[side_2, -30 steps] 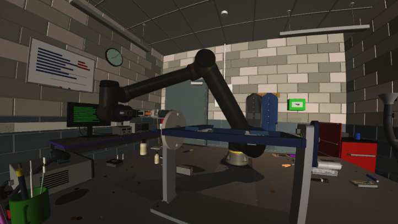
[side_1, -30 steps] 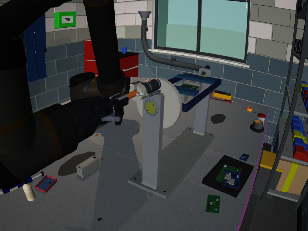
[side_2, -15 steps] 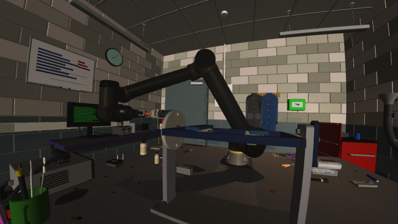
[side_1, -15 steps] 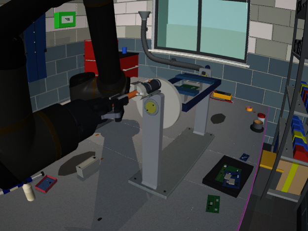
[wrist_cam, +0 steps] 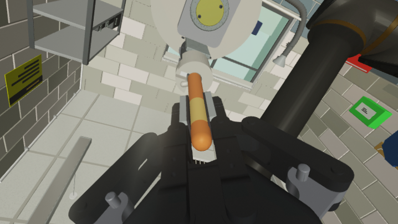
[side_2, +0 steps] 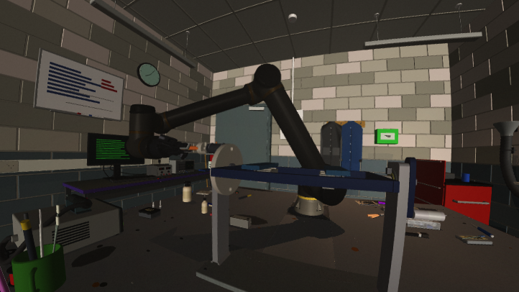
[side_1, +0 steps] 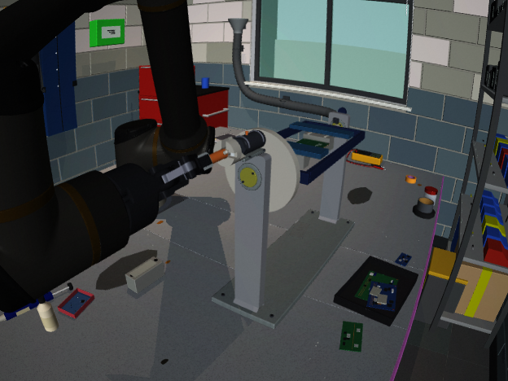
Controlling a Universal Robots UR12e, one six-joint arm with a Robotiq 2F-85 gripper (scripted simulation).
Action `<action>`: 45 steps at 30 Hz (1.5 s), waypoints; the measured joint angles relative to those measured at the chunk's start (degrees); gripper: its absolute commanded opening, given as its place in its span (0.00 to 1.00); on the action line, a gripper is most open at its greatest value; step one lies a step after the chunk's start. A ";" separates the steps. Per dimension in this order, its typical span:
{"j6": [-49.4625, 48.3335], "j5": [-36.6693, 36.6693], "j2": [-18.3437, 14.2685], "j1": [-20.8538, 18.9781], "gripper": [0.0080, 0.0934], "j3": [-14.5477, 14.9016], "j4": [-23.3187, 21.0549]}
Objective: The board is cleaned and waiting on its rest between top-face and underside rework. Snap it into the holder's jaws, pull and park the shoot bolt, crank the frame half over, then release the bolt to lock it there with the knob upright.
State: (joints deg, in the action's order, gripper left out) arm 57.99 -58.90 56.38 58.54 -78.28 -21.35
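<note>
The green board (side_1: 312, 143) is partly hidden between the blue jaws of the holder frame (side_1: 328, 147), which lies level between two grey posts. At the near post a pale index disc (side_1: 274, 170) carries the shoot bolt's dark housing (side_1: 251, 141) on top. The bolt's orange knob handle (wrist_cam: 198, 111) sticks out sideways from the housing toward my arm, with a paler band at its middle. My gripper (wrist_cam: 198, 111) is level with the housing, left of the near post, and is closed around the orange handle (side_1: 219, 156).
The near post (side_1: 251, 229) and its base plate (side_1: 287, 262) stand just right of my wrist. A grey block (side_1: 143, 275), a red tray (side_1: 76, 302), a black tray of boards (side_1: 375, 289) and a loose green board (side_1: 351, 335) lie on the table. Shelves stand at the right edge.
</note>
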 measured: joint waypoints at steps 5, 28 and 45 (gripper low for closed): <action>-11.25 0.00 0.00 0.00 0.00 0.00 0.00; -53.87 0.00 0.01 0.00 0.00 0.01 -0.01; -59.69 -0.01 0.00 0.00 0.00 0.02 0.01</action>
State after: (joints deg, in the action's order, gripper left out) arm -1.71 -58.91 56.37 58.54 -78.27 -21.34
